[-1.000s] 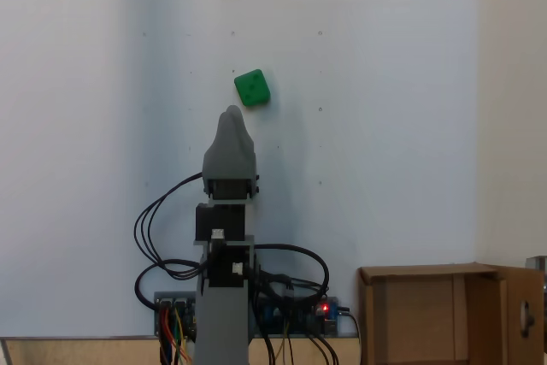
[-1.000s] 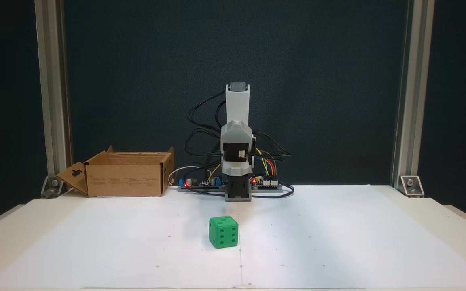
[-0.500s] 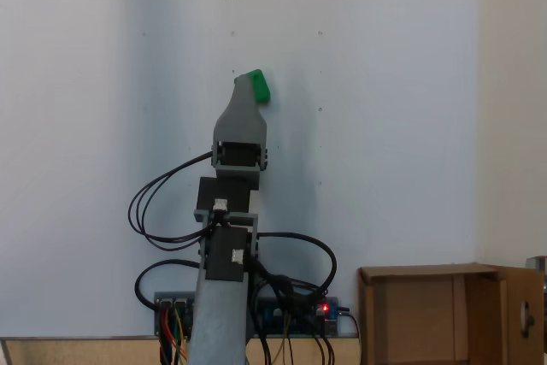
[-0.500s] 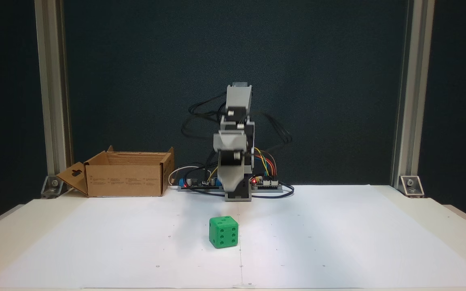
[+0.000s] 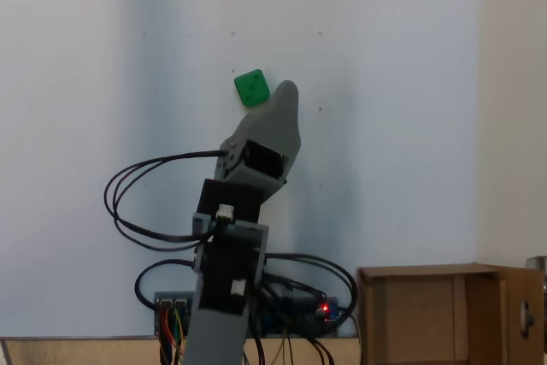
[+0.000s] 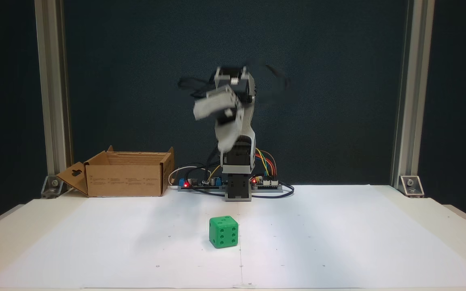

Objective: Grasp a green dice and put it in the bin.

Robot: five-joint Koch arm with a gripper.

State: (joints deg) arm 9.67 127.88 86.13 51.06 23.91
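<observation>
In the last second I swung the arm up off its fold, gripper (image 6: 210,109) blurred, jaw state unreadable; green dice (image 6: 223,231) untouched mid-sheet, bin (image 6: 126,180) far off, approach only beginning.

The arm (image 5: 231,254) is built of pale grey printed shells alternating with black servo blocks, one carrying a small white connector. Its gripper (image 5: 286,91) is a smooth grey shell tapering to a rounded tip; in the front fixed view it is blurred, so finer detail is uncertain. Black cables (image 5: 141,203) loop out from the joints, and coloured wires (image 6: 267,163) run to base boards with red lights (image 6: 185,184).
</observation>
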